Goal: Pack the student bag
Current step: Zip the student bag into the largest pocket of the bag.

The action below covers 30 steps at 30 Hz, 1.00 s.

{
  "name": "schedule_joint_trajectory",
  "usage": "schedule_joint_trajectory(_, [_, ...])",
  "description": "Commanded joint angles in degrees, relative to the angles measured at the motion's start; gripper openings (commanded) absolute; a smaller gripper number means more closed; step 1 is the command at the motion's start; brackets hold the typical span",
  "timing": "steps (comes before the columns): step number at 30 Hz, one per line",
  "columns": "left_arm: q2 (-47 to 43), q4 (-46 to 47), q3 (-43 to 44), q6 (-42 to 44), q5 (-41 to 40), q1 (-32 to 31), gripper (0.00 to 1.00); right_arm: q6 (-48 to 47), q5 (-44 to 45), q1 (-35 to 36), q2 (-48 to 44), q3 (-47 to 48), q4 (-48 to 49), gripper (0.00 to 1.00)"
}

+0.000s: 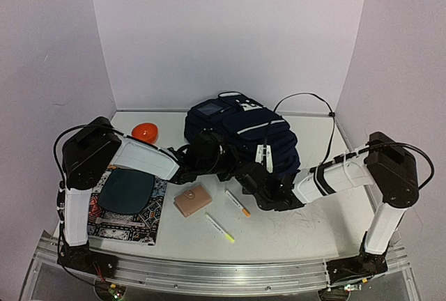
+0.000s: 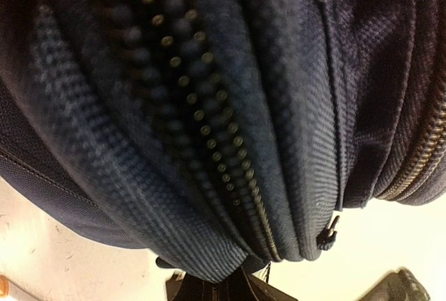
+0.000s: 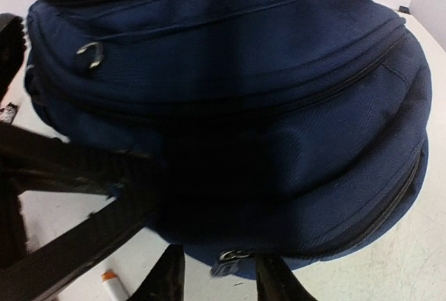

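Note:
The student bag (image 1: 240,132), a navy backpack with light stripes and white patches, lies at the back middle of the table. My left gripper (image 1: 208,160) is at its front left and is shut on a fold of bag fabric (image 2: 209,252) beside a zipper (image 2: 209,127); only the finger bases (image 2: 223,288) show. My right gripper (image 1: 260,178) is open at the bag's front edge. In the right wrist view the bag (image 3: 279,106) fills the frame, and a metal zipper pull (image 3: 230,263) hangs between my two fingertips (image 3: 167,273), untouched.
An orange bowl (image 1: 145,132) stands left of the bag. A tan wallet (image 1: 192,201), an orange-tipped pen (image 1: 237,203) and a yellow-tipped pen (image 1: 219,228) lie in front. A patterned book with a dark oval object (image 1: 127,191) lies at the left. The pen's tip shows in the right wrist view (image 3: 111,284).

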Motion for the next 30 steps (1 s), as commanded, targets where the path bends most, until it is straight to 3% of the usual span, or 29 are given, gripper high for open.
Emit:
schedule_joint_trajectory(1, [-0.67,3.17,3.56,-0.28,1.66,-1.66,0.0,1.02,2.43,-1.92,0.71,2.16,-2.55,0.25])
schedule_joint_trajectory(8, [-0.48,3.19,3.72,0.38,1.09,-1.69,0.0,-1.43,-1.64,-2.79,-1.73,-0.46,-1.26,0.01])
schedule_joint_trajectory(22, [-0.78,3.02,0.72,2.93,-0.98,-0.53,0.0,-11.78,-21.06,-8.48,-14.73,-12.94,2.63,0.0])
schedule_joint_trajectory(30, [-1.38,1.16,-2.2,5.64,-1.94,2.33,0.0,-17.88,-30.08,-14.56,-23.72,-17.75,-2.42,0.0])
